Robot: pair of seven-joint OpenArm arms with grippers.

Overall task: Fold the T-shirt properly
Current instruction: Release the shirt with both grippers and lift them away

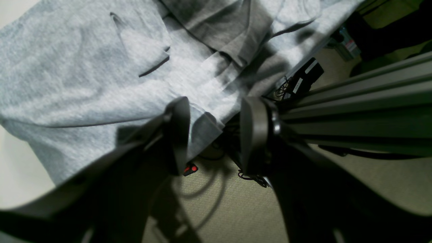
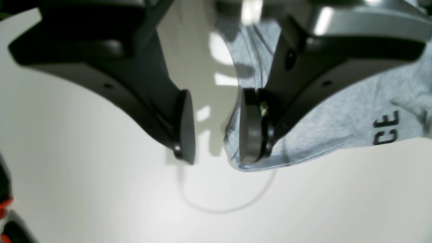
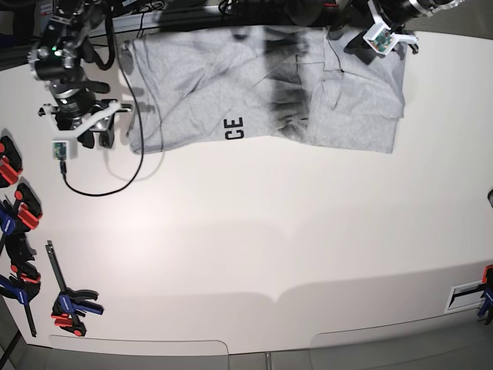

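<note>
The T-shirt [image 3: 262,92] lies crumpled and partly doubled over along the far edge of the white table [image 3: 254,231], with black letters "CE" showing at its front hem. My left gripper [image 1: 214,135] is open at the shirt's far edge, where a corner of grey cloth [image 1: 202,130] hangs over the table edge between its fingers, ungripped. In the base view my left gripper [image 3: 362,40] sits at the shirt's far right. My right gripper [image 2: 216,135] stands open just off the T-shirt's [image 2: 337,114] left hem, well above the table, with nothing between the jaws. In the base view my right gripper [image 3: 98,140] is at the shirt's left side.
Several orange, blue and black clamps [image 3: 15,200] line the table's left edge, and another clamp [image 3: 485,297] sits at the right edge. A black cable [image 3: 115,177] loops from the right arm. Aluminium frame rails [image 1: 354,101] and floor lie beyond the far edge.
</note>
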